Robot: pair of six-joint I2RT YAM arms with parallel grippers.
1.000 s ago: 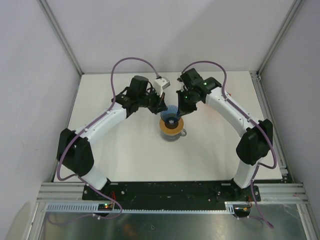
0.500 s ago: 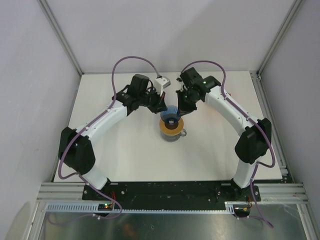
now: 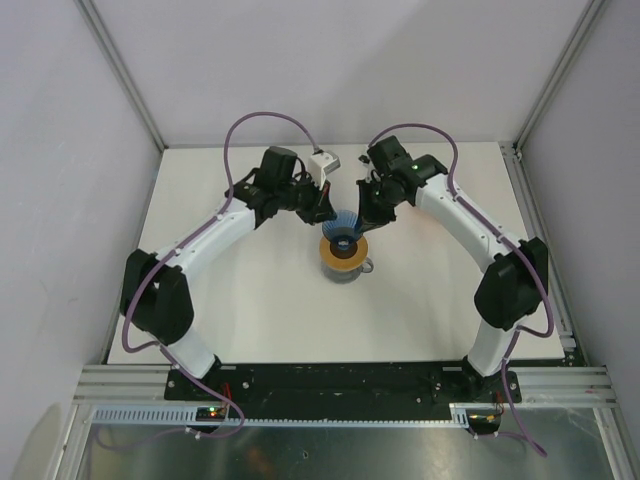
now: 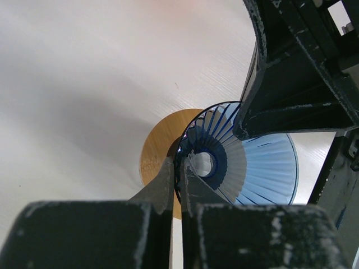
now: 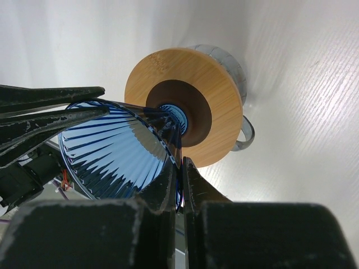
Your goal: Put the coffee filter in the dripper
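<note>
At the near edge of the desk [image 3: 250,320] the two arm bases are bolted. From there the left arm [image 3: 215,240] and the right arm [image 3: 465,225] are bent inward toward the middle.

Near the desk's middle a grey mug [image 5: 224,59] is stood with its handle turned to the right. A flat round wooden ring [image 5: 219,95] is laid on its rim.

Just beyond, over the far side of the ring, the coffee filter is held tilted. It is dark blue, translucent and ribbed. Its narrow end is pointed into the ring's dark centre hole, and its wide mouth is opened toward the far side. Whether the narrow end touches the ring cannot be told.

The coffee filter's rim is pinched from two opposite sides. The left jaws are closed on its left part, with the thin wall clamped between them. The right jaws are closed in the same way on its right part. In each wrist view the other arm's jaws are seen across the cone.

Farther back, purple cables [image 3: 265,125] are looped above the wrists, and the far strip of the desk is bounded by pale walls [image 3: 330,60].
</note>
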